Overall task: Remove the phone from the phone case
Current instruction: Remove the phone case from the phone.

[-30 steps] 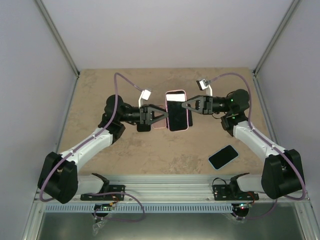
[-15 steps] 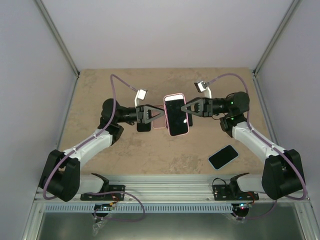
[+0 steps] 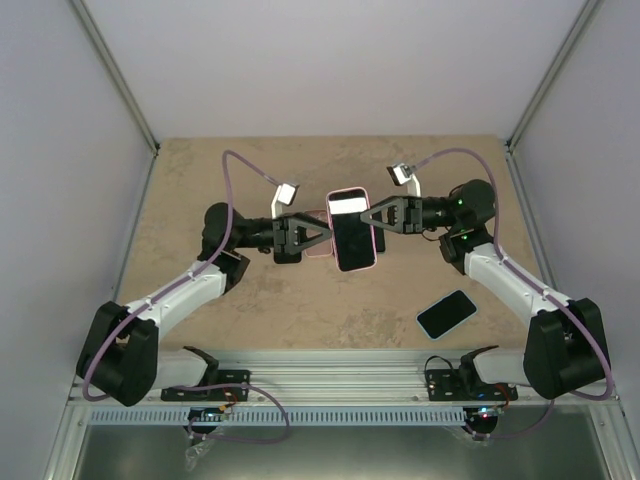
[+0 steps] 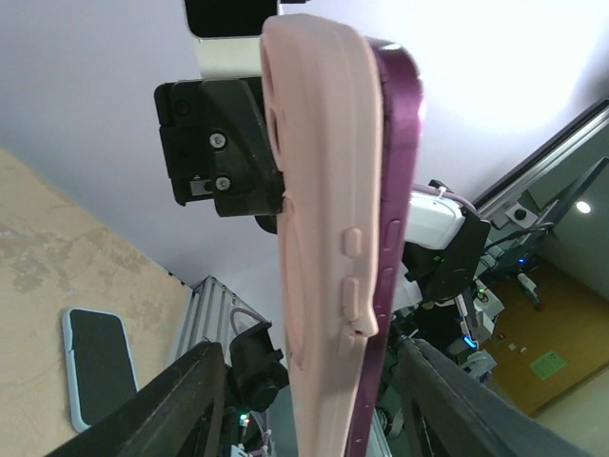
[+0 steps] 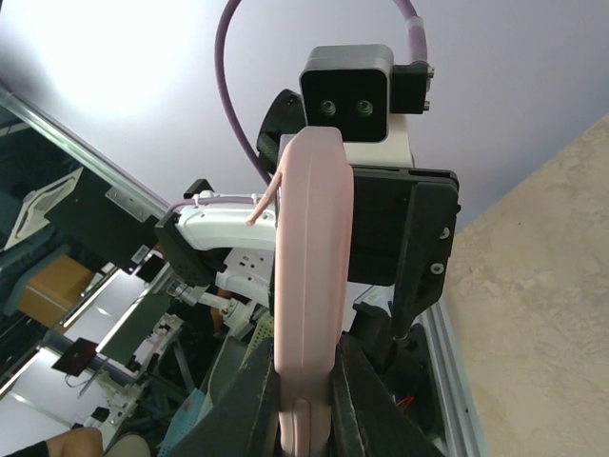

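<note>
Above the table [image 3: 200,180], w/ the phone case [image 4: 319,190] pinched edgewise by the right gripper [image 5: 304,376] & the left gripper [image 4: 312,367] spread loosely around it, the phone [image 4: 398,143] should probably be peeled out corner-first, not yanked.

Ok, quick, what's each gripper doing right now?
Left gripper: open, straddling the phone case.
Right gripper: shut on the phone case's edge.
</note>
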You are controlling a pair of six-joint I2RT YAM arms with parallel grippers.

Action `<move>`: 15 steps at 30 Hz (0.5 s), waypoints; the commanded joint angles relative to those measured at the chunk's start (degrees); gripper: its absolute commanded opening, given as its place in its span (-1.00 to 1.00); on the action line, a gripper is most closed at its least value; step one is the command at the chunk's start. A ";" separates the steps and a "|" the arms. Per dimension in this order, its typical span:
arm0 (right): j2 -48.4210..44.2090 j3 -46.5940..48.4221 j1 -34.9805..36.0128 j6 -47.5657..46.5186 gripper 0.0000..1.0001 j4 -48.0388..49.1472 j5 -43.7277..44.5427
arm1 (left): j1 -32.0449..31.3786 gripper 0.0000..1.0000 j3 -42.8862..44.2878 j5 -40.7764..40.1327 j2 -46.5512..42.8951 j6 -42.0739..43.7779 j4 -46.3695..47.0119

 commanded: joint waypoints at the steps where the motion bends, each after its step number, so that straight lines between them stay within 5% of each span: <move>1: -0.16 1.62 -0.04 -0.63 -0.99 1.32 1.50 | -0.22 -0.01 1.41 -0.99 -0.12 6.22 -5.78; 15: -0.14 0.01 0.31 7.60 -0.99 12.46 1.01 | -0.18 -0.38 4.09 -8.26 1.63 17.63 -25.47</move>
